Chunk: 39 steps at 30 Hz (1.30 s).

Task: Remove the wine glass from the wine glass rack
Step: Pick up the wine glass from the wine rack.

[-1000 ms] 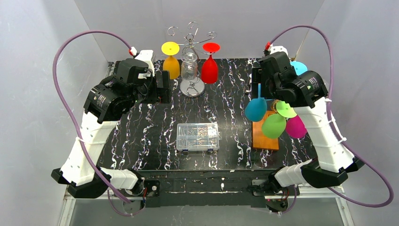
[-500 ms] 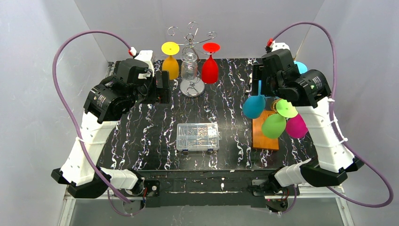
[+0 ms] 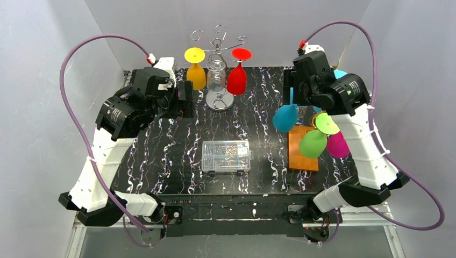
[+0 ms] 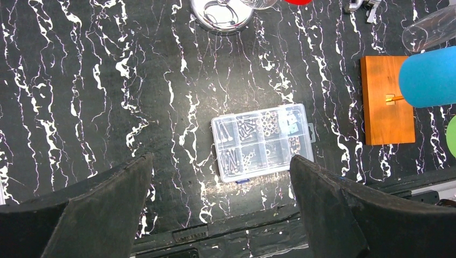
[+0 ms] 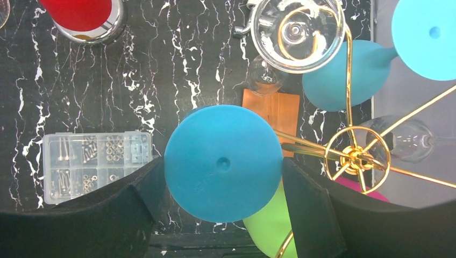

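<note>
My right gripper [image 5: 223, 167] is shut on the round foot of a blue wine glass [image 5: 223, 161], one finger on each side of the disc. From above, that glass [image 3: 284, 118] hangs bowl-down under the right gripper [image 3: 294, 90], just left of the wine glass rack. The rack is gold wire [image 5: 357, 156] on an orange wooden base [image 3: 301, 157]. One gold arm ends at the foot's right edge. A green glass [image 3: 313, 143], a magenta glass [image 3: 338, 145] and another blue glass [image 5: 344, 75] hang on the rack. My left gripper [image 4: 220, 167] stands open and holds nothing.
A chrome rack [image 3: 219, 99] at the back carries a yellow glass [image 3: 195, 75], a red glass [image 3: 237, 79] and a clear one. A clear parts box [image 3: 226, 156] lies mid-table. Clear glasses [image 5: 297, 32] hang on the gold rack. Grey walls enclose the table.
My right gripper has carried the blue glass leftward and slightly back, away from the gold rack's hub. The left arm has not moved.
</note>
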Each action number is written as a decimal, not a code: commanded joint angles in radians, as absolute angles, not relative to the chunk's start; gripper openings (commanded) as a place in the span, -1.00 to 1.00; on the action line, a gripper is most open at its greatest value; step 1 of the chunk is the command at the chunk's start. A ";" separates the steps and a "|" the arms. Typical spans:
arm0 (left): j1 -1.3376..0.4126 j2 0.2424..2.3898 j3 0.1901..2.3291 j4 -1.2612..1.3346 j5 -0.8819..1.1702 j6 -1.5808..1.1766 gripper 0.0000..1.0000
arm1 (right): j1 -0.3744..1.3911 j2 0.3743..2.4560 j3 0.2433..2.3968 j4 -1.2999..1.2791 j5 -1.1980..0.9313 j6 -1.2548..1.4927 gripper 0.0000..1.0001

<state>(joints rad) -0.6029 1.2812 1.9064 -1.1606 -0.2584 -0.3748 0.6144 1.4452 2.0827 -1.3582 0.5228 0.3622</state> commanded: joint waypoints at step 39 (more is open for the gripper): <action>-0.598 1.271 1.919 -1.154 -0.235 -0.379 0.99 | 0.566 1.377 2.123 -1.416 0.585 0.362 0.04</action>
<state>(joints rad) -0.6029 1.2827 1.9064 -1.1587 -0.2424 -0.3767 0.5694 1.4235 2.1242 -1.4136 0.5953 0.3569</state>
